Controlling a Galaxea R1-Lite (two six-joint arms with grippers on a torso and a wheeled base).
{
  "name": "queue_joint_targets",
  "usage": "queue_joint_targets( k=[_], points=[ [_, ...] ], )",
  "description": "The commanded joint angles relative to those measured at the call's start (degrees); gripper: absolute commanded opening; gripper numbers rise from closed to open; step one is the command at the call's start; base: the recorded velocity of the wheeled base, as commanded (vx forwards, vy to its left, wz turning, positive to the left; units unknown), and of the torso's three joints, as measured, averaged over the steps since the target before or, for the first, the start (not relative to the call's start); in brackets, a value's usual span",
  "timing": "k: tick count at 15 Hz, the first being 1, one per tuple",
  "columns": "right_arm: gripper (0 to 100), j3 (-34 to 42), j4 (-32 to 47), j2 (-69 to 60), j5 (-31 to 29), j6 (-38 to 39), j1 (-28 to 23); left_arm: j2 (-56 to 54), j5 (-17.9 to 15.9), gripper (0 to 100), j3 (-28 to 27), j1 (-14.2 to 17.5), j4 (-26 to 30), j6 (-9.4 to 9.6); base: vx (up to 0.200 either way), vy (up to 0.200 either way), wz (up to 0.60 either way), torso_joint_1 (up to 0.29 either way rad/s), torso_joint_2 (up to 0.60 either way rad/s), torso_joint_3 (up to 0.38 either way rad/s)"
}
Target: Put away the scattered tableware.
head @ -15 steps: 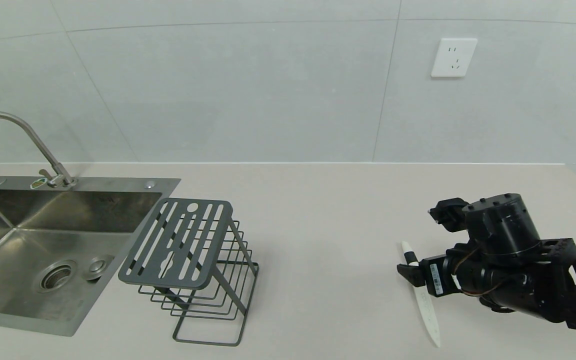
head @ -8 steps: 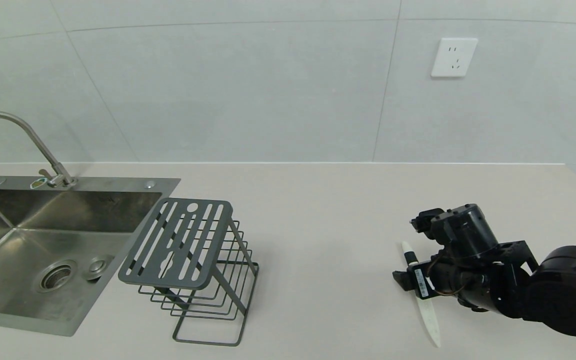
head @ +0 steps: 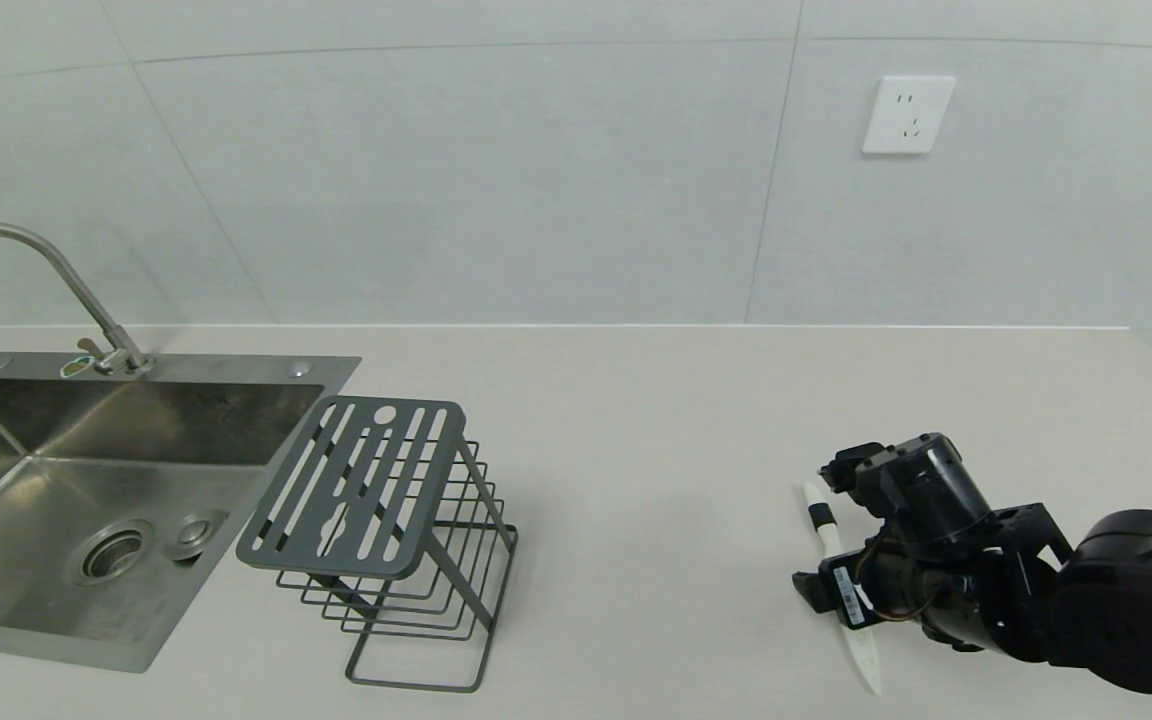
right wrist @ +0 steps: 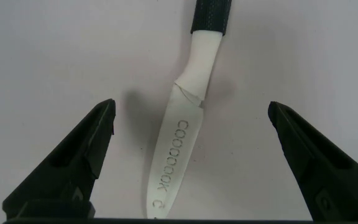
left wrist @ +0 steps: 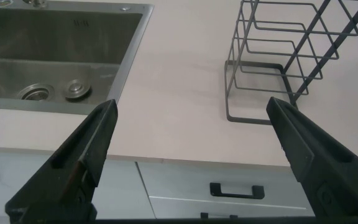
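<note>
The right gripper hangs low over the counter with its fingers spread wide. The white knife lies flat directly beneath it, running lengthwise through the gap and touching neither finger. The left gripper is spread apart too, with the wire rack and the sink lying beyond its fingertips.

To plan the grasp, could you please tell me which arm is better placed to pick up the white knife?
Right. The right gripper, fingers open, straddles the knife lying on the counter; the left gripper is over by the rack, far from it.
</note>
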Motion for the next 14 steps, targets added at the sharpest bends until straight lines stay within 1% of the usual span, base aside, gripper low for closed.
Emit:
queue_joint_targets(
  k=[1, 9, 14],
  points=[
    [100, 0.07, -0.04, 0.74, 0.01, 0.12, 0.02, 0.05, 0.01, 100, 0.00, 0.02, -0.01, 0.01, 0.000, 0.000, 0.00, 0.000, 0.00, 0.000],
    [100, -0.19, -0.65, 2.24, 0.80, 1.88, -0.42, 0.05, 0.01, 100, 0.00, 0.02, -0.01, -0.08, 0.000, 0.000, 0.00, 0.000, 0.00, 0.000],
    [100, 0.07, -4.96, 2.33, 3.52, 2.94, -0.59, 0.05, 0.01, 100, 0.00, 0.02, -0.01, -0.08, 0.000, 0.000, 0.00, 0.000, 0.00, 0.000]
  ],
)
